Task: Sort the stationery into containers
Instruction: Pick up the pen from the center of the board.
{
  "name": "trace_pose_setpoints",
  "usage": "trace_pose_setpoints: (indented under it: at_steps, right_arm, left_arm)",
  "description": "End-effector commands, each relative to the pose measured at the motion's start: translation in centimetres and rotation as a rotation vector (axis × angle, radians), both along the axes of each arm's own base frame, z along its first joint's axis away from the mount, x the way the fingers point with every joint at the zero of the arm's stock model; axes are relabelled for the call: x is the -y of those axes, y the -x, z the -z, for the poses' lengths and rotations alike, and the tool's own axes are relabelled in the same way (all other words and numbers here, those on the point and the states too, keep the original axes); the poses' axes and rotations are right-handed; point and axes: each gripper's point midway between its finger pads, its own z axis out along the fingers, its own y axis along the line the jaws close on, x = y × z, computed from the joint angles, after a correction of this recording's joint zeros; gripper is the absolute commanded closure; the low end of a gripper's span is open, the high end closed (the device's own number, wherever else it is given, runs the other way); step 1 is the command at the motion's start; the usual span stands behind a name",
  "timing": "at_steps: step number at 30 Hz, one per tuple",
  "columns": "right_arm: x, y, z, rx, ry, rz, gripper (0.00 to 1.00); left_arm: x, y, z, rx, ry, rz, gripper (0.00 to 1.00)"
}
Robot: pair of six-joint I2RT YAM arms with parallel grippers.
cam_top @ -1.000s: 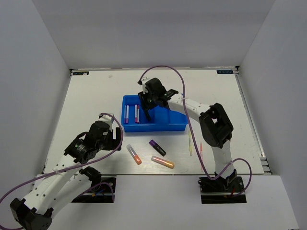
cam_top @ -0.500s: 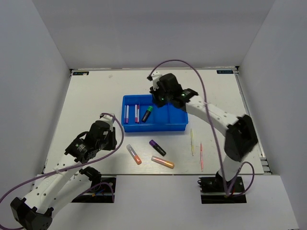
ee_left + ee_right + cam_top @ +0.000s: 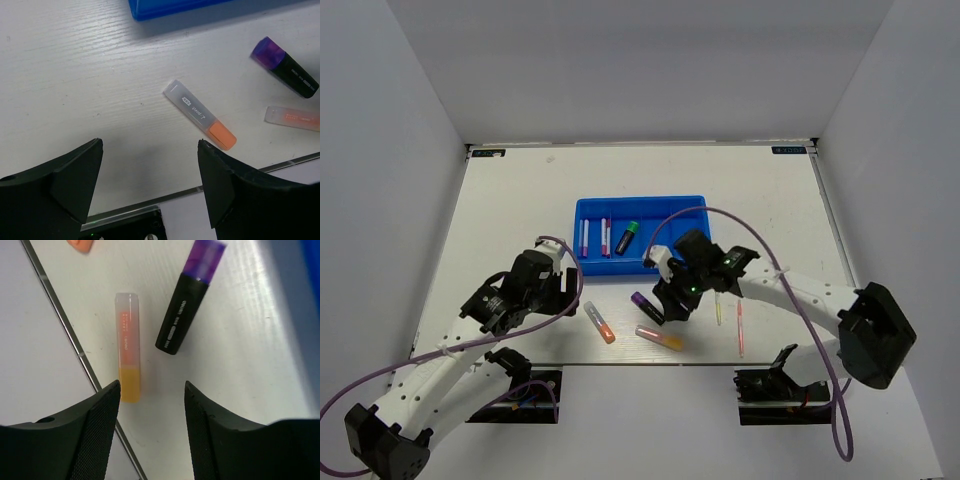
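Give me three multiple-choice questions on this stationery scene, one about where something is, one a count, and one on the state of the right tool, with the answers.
1. Where does the green-black highlighter lie?
A. in the blue tray
B. beside the left arm's base
C. clamped in a tool

2. How many stubby highlighters lie on the table outside the tray?
A. one
B. three
C. five

3. How do the right tool's jaws stand?
A. open, empty
B. shut on a highlighter
C. shut on a pen

Answers: A, it sits inside the tray's walls; B, the purple highlighter, orange-tipped highlighter and yellow-tipped highlighter; A, its wrist view shows nothing held in the gap.
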Motion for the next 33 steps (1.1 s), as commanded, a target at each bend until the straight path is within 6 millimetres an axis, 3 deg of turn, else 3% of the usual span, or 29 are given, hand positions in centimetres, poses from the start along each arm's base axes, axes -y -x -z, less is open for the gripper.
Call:
trace_pose_setpoints:
  at_steps: [1,8,19,26,29,33]
  right_arm:
    - [-1.6,-0.1,1.0,0.041,0.01,0.013,0.43]
    - [-4.0,-1.1,4.6,0.135,0.086,0.058,0.34]
    - [-5.5,-2.9,6.5,0.167,0.116,0.114,0.34]
    - [-4.7,-2.0,9.0,0.124,0.181,0.1,0.47]
    - [-4.5,-1.6,9.2,0.137,0.194,0.084,0.53]
    - [-3.3,-1.1,10.4,0.15,0.263,0.077,0.59]
  left_arm:
    - [0.1,-0.3,-0.2,0.011,0.012,-0.003,0.13]
    - [-0.2,-0.2,-0.1,0.012,-0.001,-0.012,0.12]
    - [-0.1,-0.2,-0.4,0.018,0.005,-0.007,0.12]
    - [-0.1,-0.2,-0.7,0.032,0.014,-0.005,0.12]
    - [-0.1,-0.2,-0.7,0.033,0.017,-0.006,0.12]
    - [-0.1,-0.2,-0.8,0.038,0.02,-0.005,0.12]
